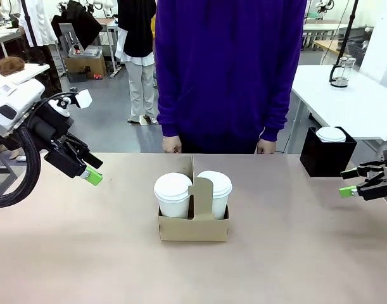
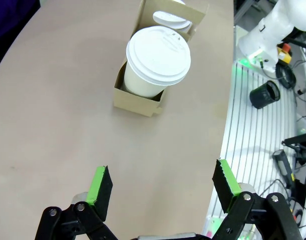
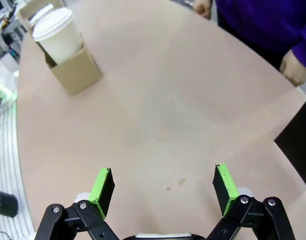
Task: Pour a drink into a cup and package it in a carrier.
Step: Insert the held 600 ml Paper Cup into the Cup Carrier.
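The brown cardboard carrier (image 1: 193, 227) stands mid-table with its handle tab up. Two white lidded cups sit in its pockets, one left (image 1: 173, 195) and one right (image 1: 215, 192). My left gripper (image 1: 95, 170) hovers open well to the carrier's left, holding nothing. My right gripper (image 1: 346, 181) is open at the table's right edge, also holding nothing. In the left wrist view the open gripper (image 2: 163, 187) faces the carrier (image 2: 137, 97) and the near cup (image 2: 158, 60). The right wrist view has its open gripper (image 3: 163, 187) over bare table, with the carrier (image 3: 76, 74) and a cup (image 3: 55, 32) far off.
A person in a purple top stands at the far edge, with hands (image 1: 171, 144) resting by the table. A black box (image 1: 328, 155) topped by a white lid sits at back right. A glass press pitcher (image 1: 340, 71) stands on the white table behind; its contents are unclear.
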### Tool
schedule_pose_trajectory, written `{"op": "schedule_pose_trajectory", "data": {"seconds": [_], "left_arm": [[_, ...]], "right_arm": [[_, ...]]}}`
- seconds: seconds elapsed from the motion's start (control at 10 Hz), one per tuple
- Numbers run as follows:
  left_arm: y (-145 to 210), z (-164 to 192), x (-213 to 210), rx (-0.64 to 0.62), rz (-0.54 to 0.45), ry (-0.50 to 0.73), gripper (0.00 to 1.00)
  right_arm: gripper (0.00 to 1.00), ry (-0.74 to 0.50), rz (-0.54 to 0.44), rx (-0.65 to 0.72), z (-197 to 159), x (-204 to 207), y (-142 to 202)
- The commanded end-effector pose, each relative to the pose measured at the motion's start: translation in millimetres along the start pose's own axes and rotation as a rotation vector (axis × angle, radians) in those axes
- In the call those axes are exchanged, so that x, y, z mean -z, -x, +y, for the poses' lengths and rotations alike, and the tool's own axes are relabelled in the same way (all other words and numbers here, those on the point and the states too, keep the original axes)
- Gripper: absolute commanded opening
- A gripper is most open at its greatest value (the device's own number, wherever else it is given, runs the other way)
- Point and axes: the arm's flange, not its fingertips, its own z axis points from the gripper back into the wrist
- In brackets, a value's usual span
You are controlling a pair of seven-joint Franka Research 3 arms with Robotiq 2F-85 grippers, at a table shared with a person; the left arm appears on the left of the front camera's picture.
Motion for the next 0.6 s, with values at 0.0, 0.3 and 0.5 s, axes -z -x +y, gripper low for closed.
{"op": "schedule_pose_trajectory", "data": {"seconds": [0.0,0.3,0.5], "left_arm": [[1.2,0.7,-2.1,0.007,-0.006,0.009,1.00],[1.2,0.7,-2.1,0.007,-0.006,0.009,1.00],[1.2,0.7,-2.1,0.007,-0.006,0.009,1.00]], "right_arm": [[1.00,-0.046,-0.028,-0.019,5.6,2.2,-2.0],[1.00,-0.046,-0.028,-0.019,5.6,2.2,-2.0],[1.00,-0.046,-0.028,-0.019,5.6,2.2,-2.0]]}}
